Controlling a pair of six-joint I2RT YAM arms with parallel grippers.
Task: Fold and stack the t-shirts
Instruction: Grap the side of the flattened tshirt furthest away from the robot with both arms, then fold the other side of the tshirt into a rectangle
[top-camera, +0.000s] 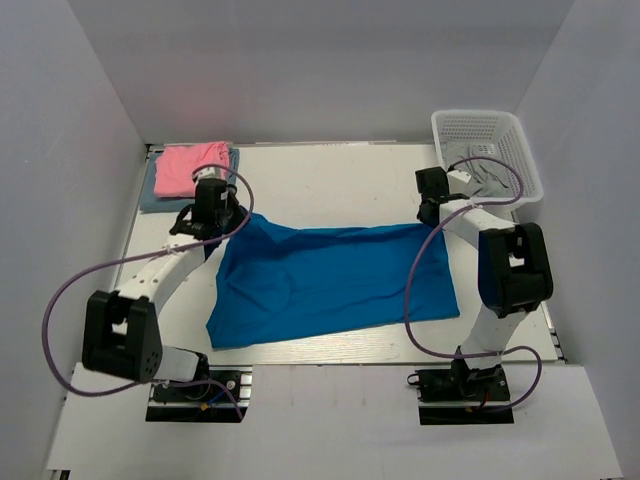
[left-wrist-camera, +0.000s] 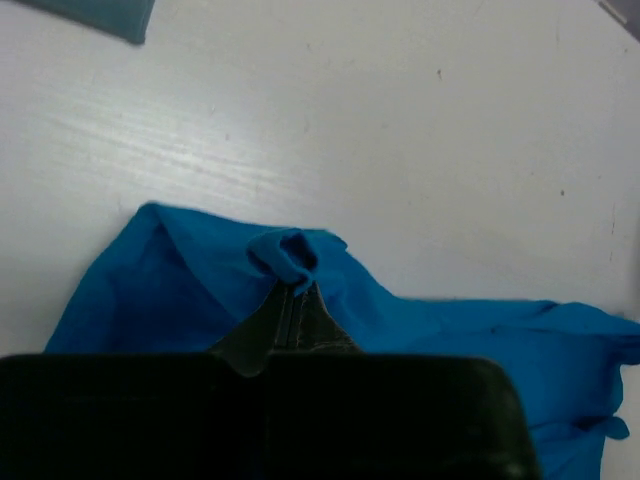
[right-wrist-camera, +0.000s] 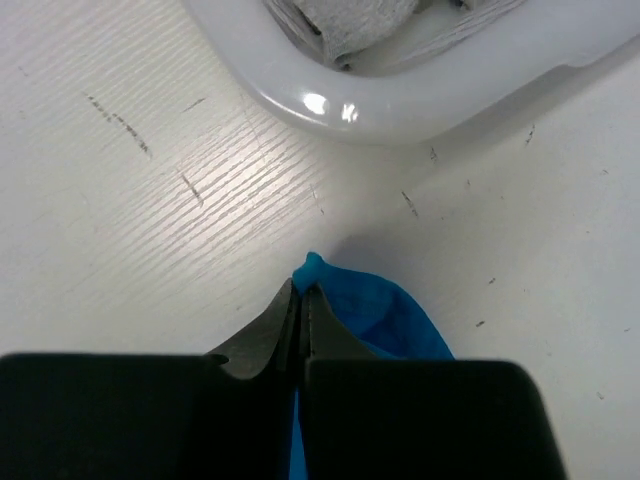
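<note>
A large bright blue t-shirt (top-camera: 330, 282) lies spread across the middle of the table. My left gripper (top-camera: 218, 222) is shut on its far left corner, and the cloth bunches at the fingertips in the left wrist view (left-wrist-camera: 290, 262). My right gripper (top-camera: 432, 215) is shut on its far right corner, where a blue tip pokes out in the right wrist view (right-wrist-camera: 318, 272). A folded pink t-shirt (top-camera: 190, 166) lies on a dull grey-blue t-shirt (top-camera: 160, 197) at the far left.
A white plastic basket (top-camera: 490, 155) holding grey cloth (top-camera: 490, 180) stands at the far right, close beyond my right gripper; its rim shows in the right wrist view (right-wrist-camera: 400, 110). White walls enclose the table on three sides.
</note>
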